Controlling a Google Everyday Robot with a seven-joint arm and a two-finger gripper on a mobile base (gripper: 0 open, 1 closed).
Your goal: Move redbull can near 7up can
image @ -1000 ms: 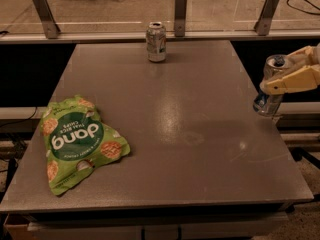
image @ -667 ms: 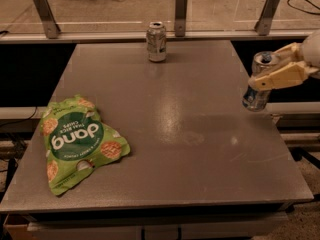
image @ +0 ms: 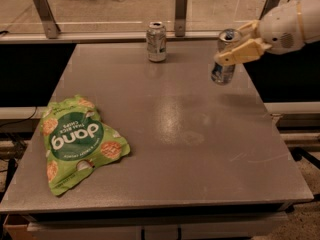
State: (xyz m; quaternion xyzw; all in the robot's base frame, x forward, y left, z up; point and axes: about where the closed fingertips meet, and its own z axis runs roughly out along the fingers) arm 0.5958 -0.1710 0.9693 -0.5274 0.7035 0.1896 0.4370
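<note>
The 7up can (image: pixel 156 42), a wider silver can with faint green markings, stands upright near the table's far edge, middle. The redbull can (image: pixel 224 59), slim and silver with blue on its lower part, is held in the air over the table's far right part. My gripper (image: pixel 239 46) comes in from the right and is shut on the redbull can's upper half, its tan fingers (image: pixel 243 52) across the can. The redbull can is well to the right of the 7up can and apart from it.
A green snack bag (image: pixel 77 141) lies on the grey table (image: pixel 170 134) at the front left. A rail with metal posts (image: pixel 181 6) runs behind the table's far edge. The table's right edge is just right of the held can.
The gripper has carried the redbull can up and to the left, from the table's right edge towards the 7up can. The 7up can and the bag have not moved.
</note>
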